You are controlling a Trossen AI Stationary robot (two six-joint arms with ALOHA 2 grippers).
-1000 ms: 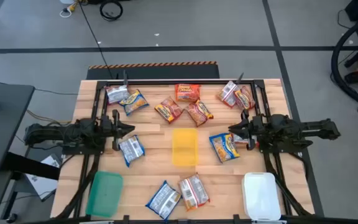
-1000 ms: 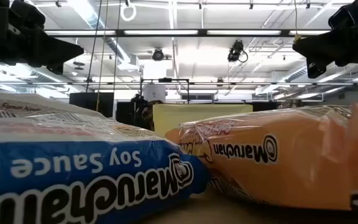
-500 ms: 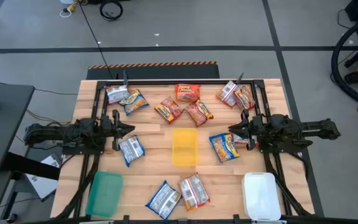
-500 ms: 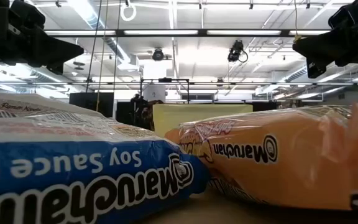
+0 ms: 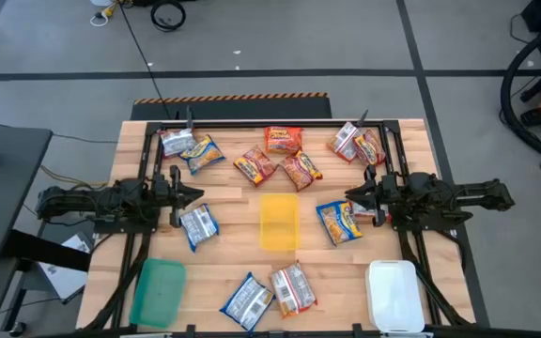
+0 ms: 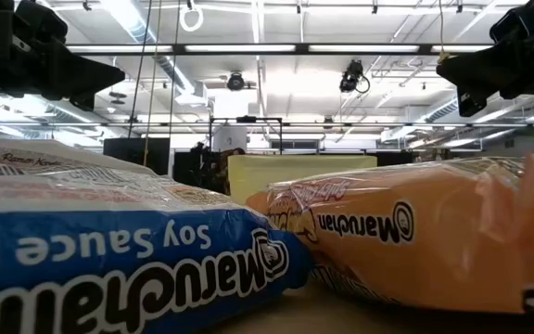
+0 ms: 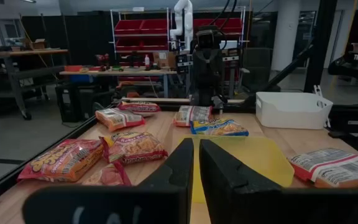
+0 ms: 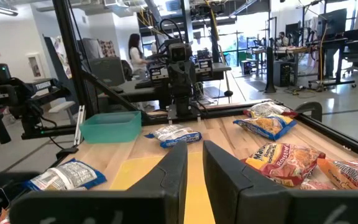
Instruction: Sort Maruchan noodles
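Evidently sorting hasn't begun: both end effectors, left [image 5: 193, 194] and right [image 5: 351, 195], hover nearly closed and empty over the wooden desk [image 5: 233, 268]. Shiny orange, blue and silver noodle packets [image 5: 198, 226] lie scattered between and beside them, around the flat yellow tray [image 5: 279, 222]. Next, one should open and descend onto its nearest packet.

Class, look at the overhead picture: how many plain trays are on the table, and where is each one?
3: the yellow tray lies at the table's centre, the green tray at the near-left corner, the white tray at the near-right corner. None seems hidden.
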